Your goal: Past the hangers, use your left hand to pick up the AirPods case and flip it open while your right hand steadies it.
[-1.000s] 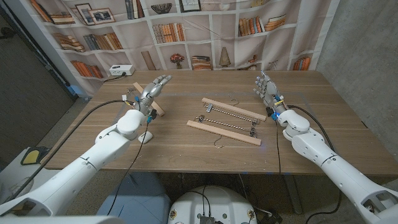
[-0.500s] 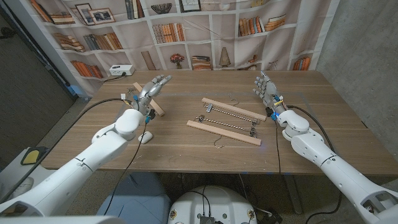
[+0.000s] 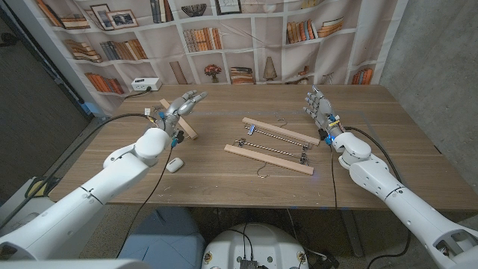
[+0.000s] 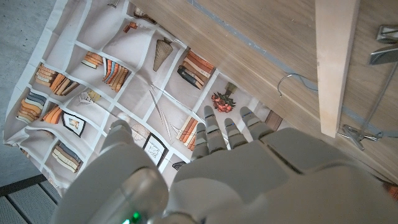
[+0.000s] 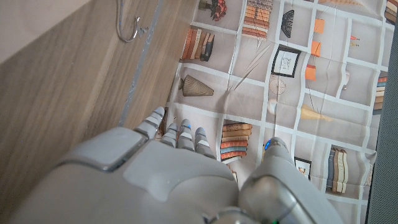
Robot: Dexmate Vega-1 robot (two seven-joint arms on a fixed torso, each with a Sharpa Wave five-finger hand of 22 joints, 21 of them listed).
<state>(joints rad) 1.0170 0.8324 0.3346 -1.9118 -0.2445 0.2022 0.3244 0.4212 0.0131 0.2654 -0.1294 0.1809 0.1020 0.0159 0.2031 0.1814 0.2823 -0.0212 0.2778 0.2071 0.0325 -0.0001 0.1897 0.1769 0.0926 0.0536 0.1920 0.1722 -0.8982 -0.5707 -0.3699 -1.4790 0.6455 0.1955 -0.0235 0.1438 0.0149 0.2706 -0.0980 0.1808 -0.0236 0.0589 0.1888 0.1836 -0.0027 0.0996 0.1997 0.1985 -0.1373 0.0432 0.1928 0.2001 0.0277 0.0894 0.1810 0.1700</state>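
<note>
The white AirPods case (image 3: 175,165) lies on the wooden table (image 3: 388,127) on the near left side, beside my left forearm. My left hand (image 3: 183,104) hovers beyond it, fingers spread and holding nothing, over a wooden hanger (image 3: 184,128) at the back left. The left wrist view shows the left hand (image 4: 224,162) from behind, with a wooden hanger bar (image 4: 336,62) past it. My right hand (image 3: 320,109) stands open, fingers up, at the right end of the middle hangers (image 3: 279,132). In the right wrist view the right hand (image 5: 168,174) is empty.
Two wooden clip hangers (image 3: 269,158) lie across the table's middle, metal bars and clips between them. A white power strip (image 3: 145,84) sits at the back left corner. A bookshelf-print curtain (image 3: 246,37) hangs behind the table. A hanger hook (image 5: 127,28) shows near the right hand.
My left arm has swung outward to the left, uncovering the AirPods case, and the left hand has turned slightly, nearly in place. The right arm has stayed still.
</note>
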